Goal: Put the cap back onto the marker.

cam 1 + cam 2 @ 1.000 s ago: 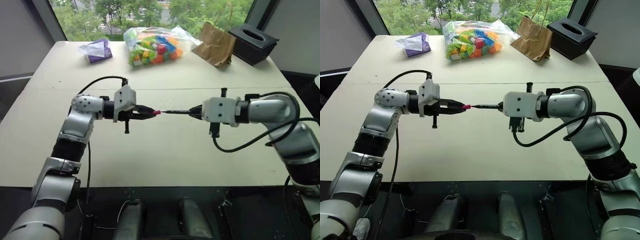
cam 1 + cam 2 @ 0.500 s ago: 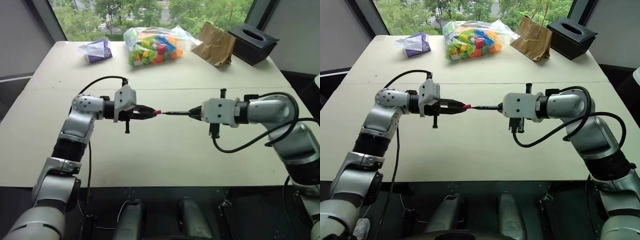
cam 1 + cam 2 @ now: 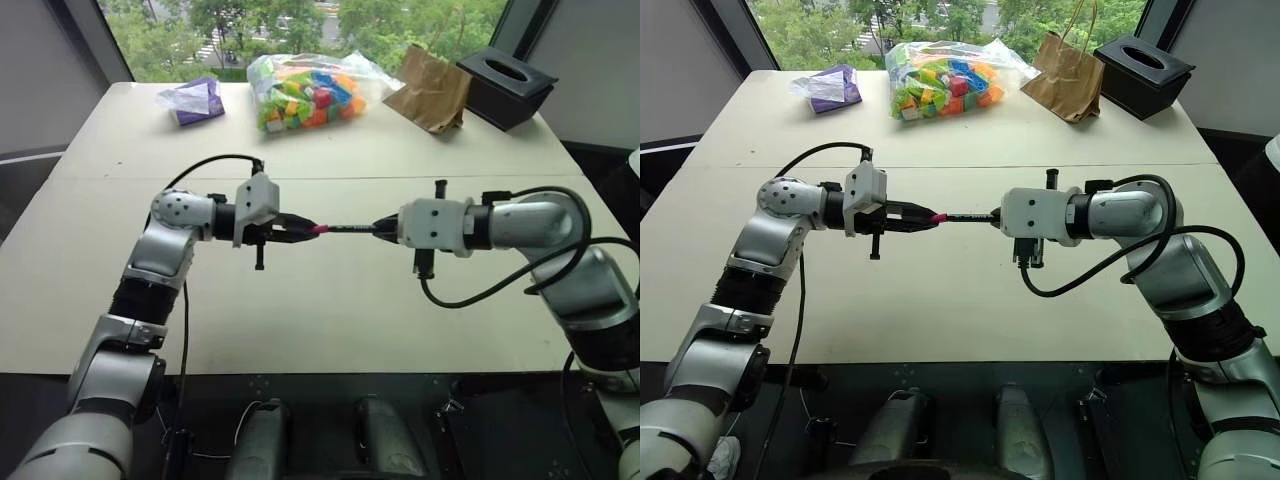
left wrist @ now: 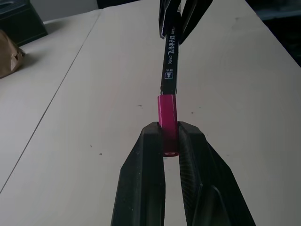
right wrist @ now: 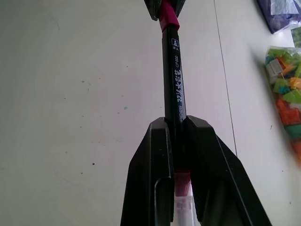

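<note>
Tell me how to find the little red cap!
Look above the middle of the beige table, where the robot's two arms meet. The cap is pinched in the left hand, pushed onto the black marker. It's tiny and plain red, unlike the bagged colourful blocks.

The cap [image 4: 167, 120] is magenta-red; the marker [image 4: 169, 66] is black with white lettering. Black fingers [image 4: 143, 179] stand out against a pale cream surface [image 3: 330, 320], beside a bag of multicoloured blocks [image 3: 305, 90].
</note>
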Tool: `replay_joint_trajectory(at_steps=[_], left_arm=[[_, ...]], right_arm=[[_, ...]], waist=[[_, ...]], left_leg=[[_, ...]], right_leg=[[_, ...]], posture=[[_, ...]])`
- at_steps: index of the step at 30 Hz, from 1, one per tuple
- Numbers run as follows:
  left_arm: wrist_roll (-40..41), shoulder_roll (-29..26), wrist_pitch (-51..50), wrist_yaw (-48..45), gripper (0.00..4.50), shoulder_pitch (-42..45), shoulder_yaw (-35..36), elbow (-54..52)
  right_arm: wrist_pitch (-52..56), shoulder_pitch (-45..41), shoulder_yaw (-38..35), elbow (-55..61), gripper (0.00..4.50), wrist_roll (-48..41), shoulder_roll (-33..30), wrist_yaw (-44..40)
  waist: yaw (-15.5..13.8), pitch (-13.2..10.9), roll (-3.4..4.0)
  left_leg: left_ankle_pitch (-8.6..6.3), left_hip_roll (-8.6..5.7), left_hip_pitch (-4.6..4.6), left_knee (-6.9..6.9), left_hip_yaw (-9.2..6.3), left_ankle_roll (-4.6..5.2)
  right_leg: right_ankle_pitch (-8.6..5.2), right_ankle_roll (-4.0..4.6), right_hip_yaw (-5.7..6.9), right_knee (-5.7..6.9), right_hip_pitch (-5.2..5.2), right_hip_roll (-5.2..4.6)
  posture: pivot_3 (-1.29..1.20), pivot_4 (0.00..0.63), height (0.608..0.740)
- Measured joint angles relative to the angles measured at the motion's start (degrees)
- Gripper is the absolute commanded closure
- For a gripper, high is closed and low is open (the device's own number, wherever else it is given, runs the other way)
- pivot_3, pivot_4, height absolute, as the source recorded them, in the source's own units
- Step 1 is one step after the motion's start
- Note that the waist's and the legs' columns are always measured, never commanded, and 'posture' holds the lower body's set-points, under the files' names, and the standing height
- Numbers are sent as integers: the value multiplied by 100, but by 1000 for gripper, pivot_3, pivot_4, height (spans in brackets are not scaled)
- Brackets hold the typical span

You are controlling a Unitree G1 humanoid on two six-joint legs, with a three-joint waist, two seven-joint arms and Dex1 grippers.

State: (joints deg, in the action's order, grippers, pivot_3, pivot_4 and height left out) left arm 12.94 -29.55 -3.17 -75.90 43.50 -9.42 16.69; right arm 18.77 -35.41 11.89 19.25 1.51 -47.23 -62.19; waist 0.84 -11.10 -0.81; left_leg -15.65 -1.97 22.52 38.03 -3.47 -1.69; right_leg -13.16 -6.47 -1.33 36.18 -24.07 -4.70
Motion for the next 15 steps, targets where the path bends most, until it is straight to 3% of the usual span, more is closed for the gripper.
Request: replay_joint_trajectory(at_steps=[15], left_arm=[[-403, -13, 263, -96, 4500, 23, -128, 269]], right_arm=[[-531, -183, 530, -189, 4462, 767, 189, 9]], waist=[[2, 0, 0]], left_leg=[[0, 0, 0, 0, 0, 0]], right_leg=[[0, 0, 1, 0, 0, 1]], posture=[[0, 150, 740]])
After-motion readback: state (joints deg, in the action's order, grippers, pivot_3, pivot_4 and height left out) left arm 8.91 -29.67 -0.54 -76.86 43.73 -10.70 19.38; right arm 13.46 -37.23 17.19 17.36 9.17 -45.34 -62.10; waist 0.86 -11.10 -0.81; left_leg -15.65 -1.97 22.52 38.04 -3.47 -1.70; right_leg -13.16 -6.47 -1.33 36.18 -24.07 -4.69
